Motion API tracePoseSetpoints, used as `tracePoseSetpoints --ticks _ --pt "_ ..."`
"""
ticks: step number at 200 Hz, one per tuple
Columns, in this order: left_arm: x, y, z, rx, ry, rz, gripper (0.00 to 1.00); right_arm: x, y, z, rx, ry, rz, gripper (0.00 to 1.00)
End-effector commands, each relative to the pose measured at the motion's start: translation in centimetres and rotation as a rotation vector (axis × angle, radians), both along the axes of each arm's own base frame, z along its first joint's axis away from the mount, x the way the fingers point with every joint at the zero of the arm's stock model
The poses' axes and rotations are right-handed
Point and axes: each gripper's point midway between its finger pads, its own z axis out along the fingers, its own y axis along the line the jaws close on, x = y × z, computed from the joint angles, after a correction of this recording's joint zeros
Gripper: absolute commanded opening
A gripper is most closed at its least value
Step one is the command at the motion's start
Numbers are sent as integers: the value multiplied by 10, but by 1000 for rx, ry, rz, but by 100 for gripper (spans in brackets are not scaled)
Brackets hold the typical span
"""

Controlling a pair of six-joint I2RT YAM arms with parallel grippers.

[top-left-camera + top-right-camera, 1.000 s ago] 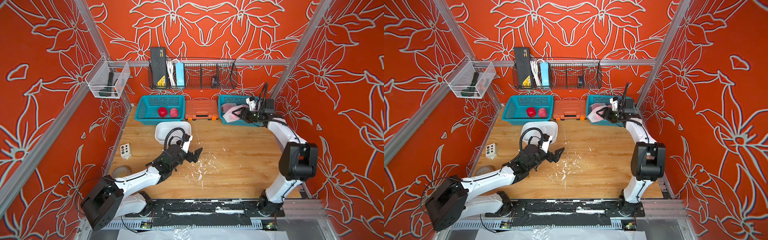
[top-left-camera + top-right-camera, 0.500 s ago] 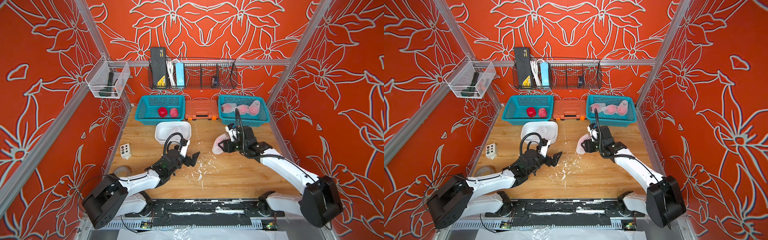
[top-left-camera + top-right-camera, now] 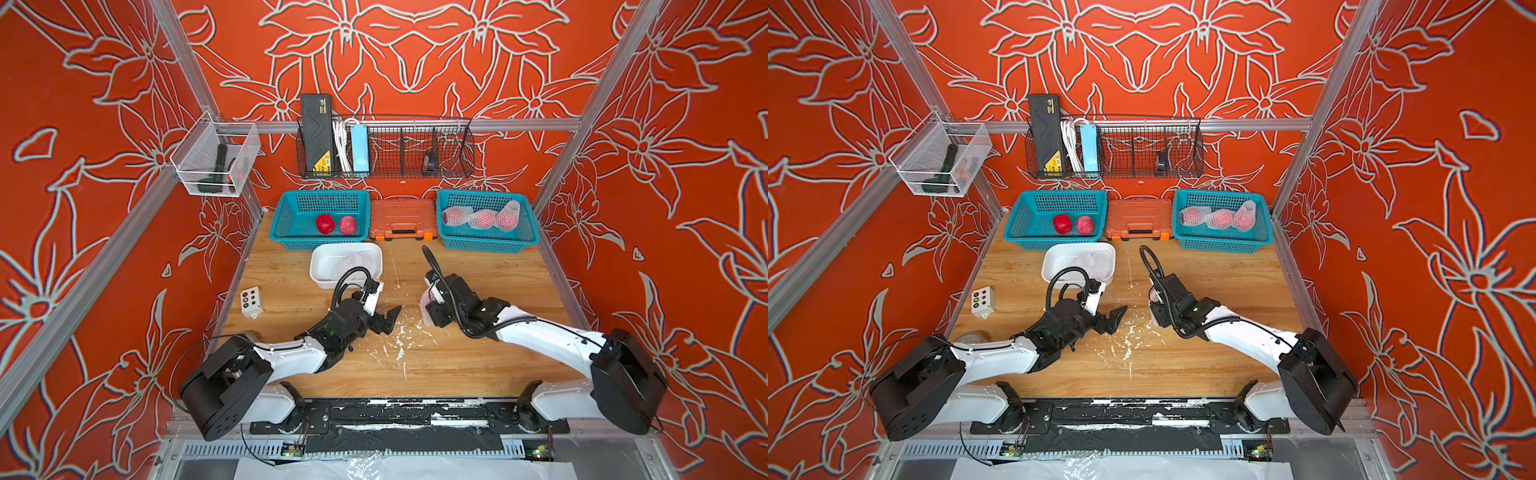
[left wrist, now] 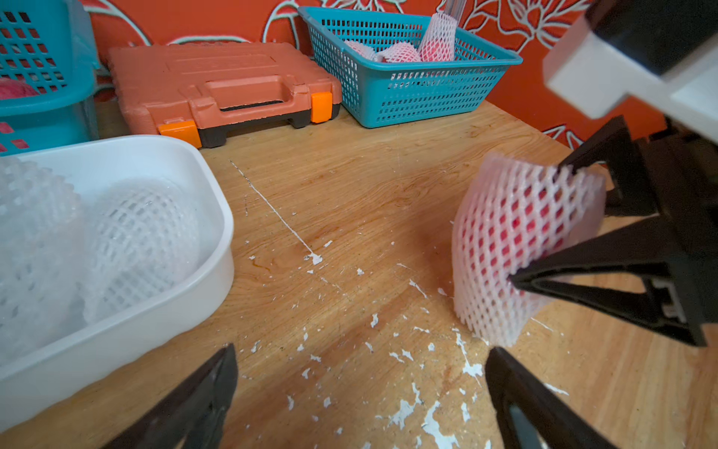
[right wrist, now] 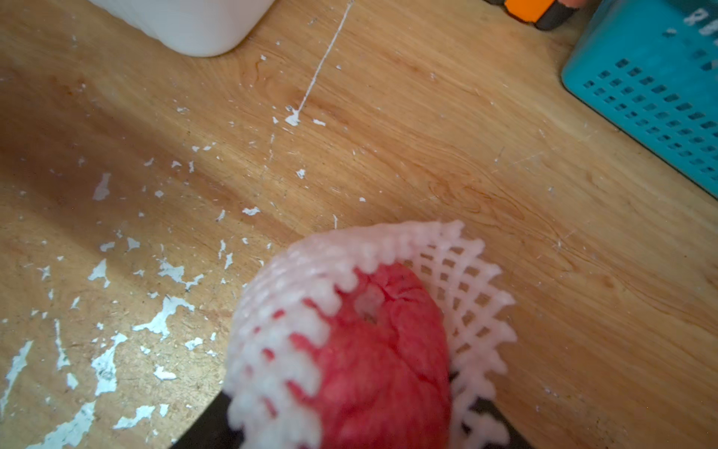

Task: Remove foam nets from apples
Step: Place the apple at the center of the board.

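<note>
My right gripper [image 3: 431, 306] is shut on a red apple [image 5: 373, 350] wrapped in a white foam net [image 5: 295, 295], held just above the middle of the table. The net's open end shows the apple's top. The left wrist view shows this netted apple [image 4: 516, 241] between black fingers [image 4: 606, 280]. To its left, my left gripper [image 3: 384, 318] stands open and empty, a short gap away. Two bare apples [image 3: 336, 224] lie in the left teal basket [image 3: 291, 224]. Three netted apples [image 3: 482, 217] lie in the right teal basket [image 3: 528, 232]. Empty nets [image 3: 359, 259] sit in a white tub [image 3: 322, 274].
An orange tool case [image 3: 402, 219] lies between the baskets at the back. A small button box [image 3: 251, 300] stands near the left table edge. White flecks [image 3: 401, 336] litter the wood between the grippers. A wire rack [image 3: 415, 149] hangs on the back wall.
The right arm has carried a netted apple from the right basket down to the middle of the table. The left gripper has drifted slightly and stays open.
</note>
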Motion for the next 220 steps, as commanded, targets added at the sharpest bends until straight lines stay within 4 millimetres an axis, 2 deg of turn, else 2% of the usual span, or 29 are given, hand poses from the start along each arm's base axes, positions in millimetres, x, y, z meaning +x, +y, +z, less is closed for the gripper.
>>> tracePoseSetpoints --ticks 1,33,47,71,96,134,158,180,200,220 --pt "-2 -5 0 -4 -12 -24 97 9 5 14 13 -110 -4 51" --pt "-3 -1 -4 9 -13 -14 97 1 9 15 33 -132 35 65" --pt "-4 -1 -5 8 -13 -22 97 -1 7 9 28 -125 30 67" --pt "-10 -13 -7 -7 -9 -90 98 -5 7 -1 26 -102 38 70" --pt "-17 -26 -14 -18 16 -168 98 -9 8 -5 32 -81 48 82" --pt "-18 -36 -23 -2 41 -193 98 -13 14 14 102 -94 69 96" --pt "-16 -37 -24 6 43 -190 98 -17 21 33 173 -102 97 98" --pt "-16 -36 -25 13 46 -186 98 -14 19 57 233 -122 84 98" --pt "-16 -35 -24 11 45 -178 98 -3 4 77 354 -101 7 98" --pt "-15 -34 -21 10 37 -175 98 19 -23 72 557 43 -131 98"
